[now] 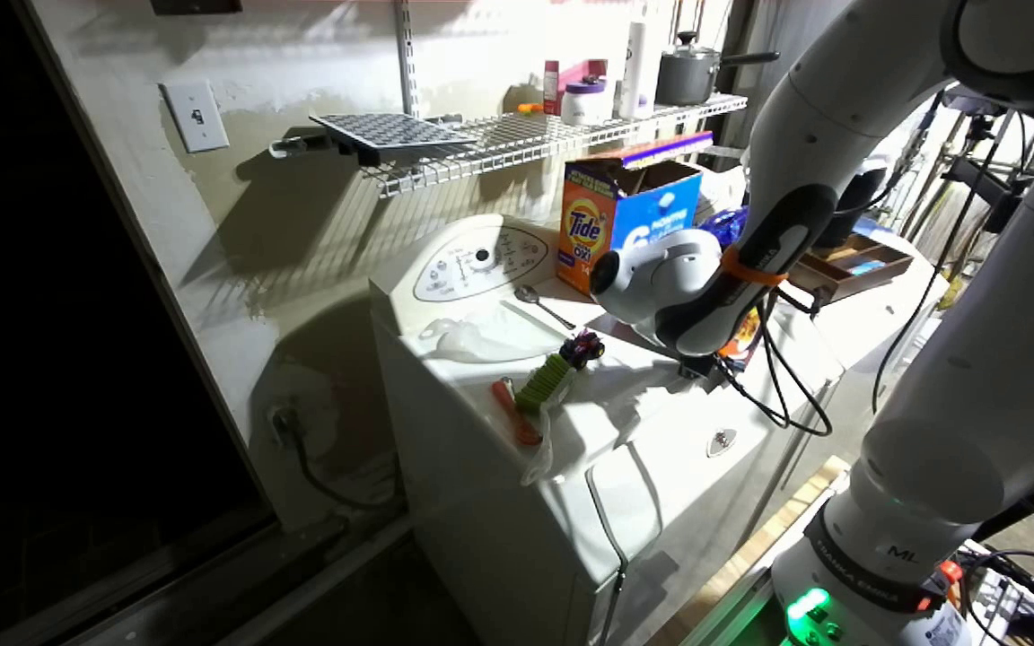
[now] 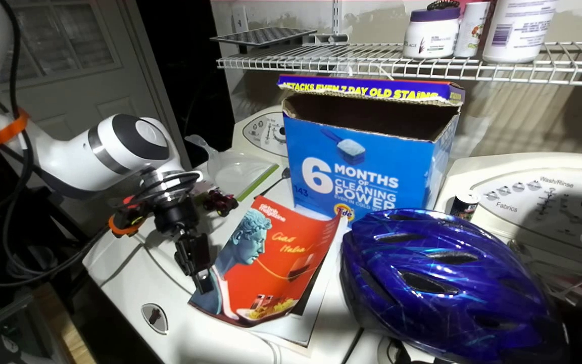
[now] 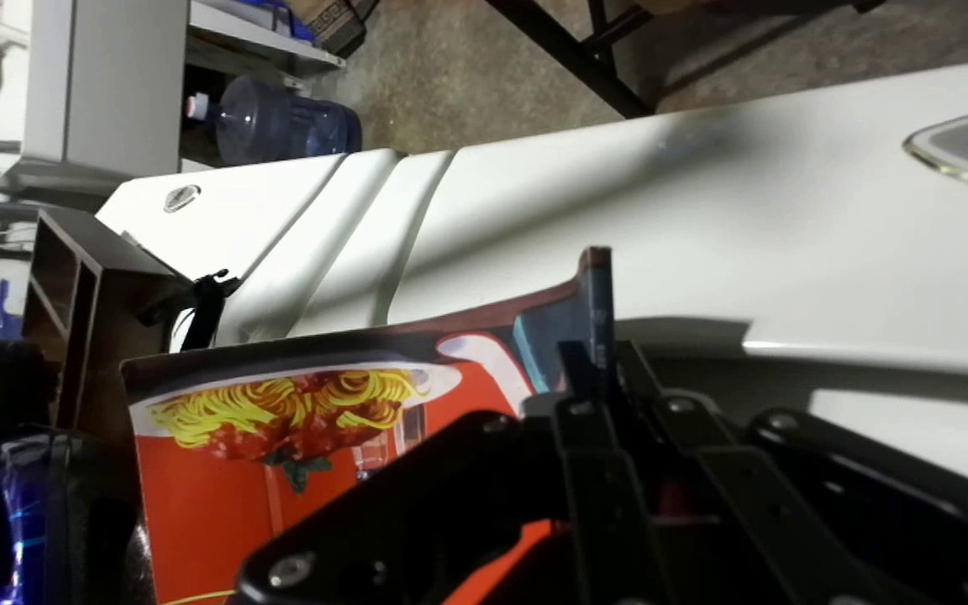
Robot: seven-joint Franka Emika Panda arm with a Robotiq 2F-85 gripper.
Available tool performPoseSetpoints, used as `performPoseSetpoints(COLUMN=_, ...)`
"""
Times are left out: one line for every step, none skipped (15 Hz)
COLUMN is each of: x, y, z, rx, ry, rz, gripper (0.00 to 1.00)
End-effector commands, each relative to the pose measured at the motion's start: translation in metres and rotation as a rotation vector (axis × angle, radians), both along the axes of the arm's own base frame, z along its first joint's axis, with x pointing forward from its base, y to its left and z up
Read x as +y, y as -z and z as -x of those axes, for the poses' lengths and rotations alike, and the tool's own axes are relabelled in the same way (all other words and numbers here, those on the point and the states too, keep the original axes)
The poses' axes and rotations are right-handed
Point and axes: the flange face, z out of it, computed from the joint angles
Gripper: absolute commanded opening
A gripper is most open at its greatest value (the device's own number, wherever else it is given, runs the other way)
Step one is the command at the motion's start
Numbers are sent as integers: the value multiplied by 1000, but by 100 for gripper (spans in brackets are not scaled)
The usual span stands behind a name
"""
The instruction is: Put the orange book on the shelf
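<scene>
Thin glossy orange-red paper book (image 2: 291, 242), pinched at its spine by nearly closed black two-finger hand (image 3: 606, 370), should be lifted slowly, sag allowed for, to white wire-grid shelf (image 2: 367, 56)

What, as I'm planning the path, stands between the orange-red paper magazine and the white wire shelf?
An open blue cardboard Tide box, in an exterior view.

Book (image 2: 273, 263) near, shelf (image 2: 341, 64) far

In an exterior view we find the book over the near part of the surface (image 2: 137, 278), overlapping some paper (image 2: 305, 321), the end effector (image 2: 202, 284) at its left edge. The helmet (image 2: 452, 288) lies just right of it; the carton (image 2: 367, 159) stands behind. On the far side, above the carton, runs the shelf; on it we see a panel (image 2: 265, 35) at the left end, a jar (image 2: 431, 38) and a bottle (image 2: 521, 30) to the right.
</scene>
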Motion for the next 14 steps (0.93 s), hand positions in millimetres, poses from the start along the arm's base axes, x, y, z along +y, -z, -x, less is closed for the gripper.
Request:
performPoseSetpoints(x=5, y=-34, z=-11, rx=-82, ry=39, rz=-52, gripper=2)
performPoseSetpoints(x=7, y=-40, z=-12, rx=-101, ry=51, rz=-44, gripper=2)
performPoseSetpoints(x=8, y=-46, z=-12, rx=-122, ry=66, rz=-26, gripper=2)
performPoseSetpoints(x=10, y=-51, z=-12, rx=-136, ry=62, rz=12, gripper=2)
performPoseSetpoints(x=12, y=-54, z=-12, rx=-144, ry=63, rz=36, gripper=2)
performPoseSetpoints(x=14, y=-57, z=-11, rx=-152, ry=63, rz=65, gripper=2)
performPoseSetpoints(x=17, y=-60, z=-11, rx=-161, ry=60, rz=97, gripper=2)
performPoseSetpoints(x=21, y=-63, z=-10, rx=-172, ry=58, rz=133, gripper=2)
performPoseSetpoints(x=24, y=-66, z=-9, rx=-181, ry=59, rz=168, gripper=2)
performPoseSetpoints(x=26, y=-69, z=-8, rx=-190, ry=58, rz=219, gripper=2)
performPoseSetpoints(x=30, y=-71, z=-7, rx=-190, ry=59, rz=261, gripper=2)
performPoseSetpoints(x=33, y=-73, z=-6, rx=-191, ry=54, rz=308, gripper=2)
performPoseSetpoints(x=35, y=-74, z=-6, rx=-193, ry=50, rz=342, gripper=2)
performPoseSetpoints(x=38, y=-76, z=-4, rx=-198, ry=47, rz=383, gripper=2)
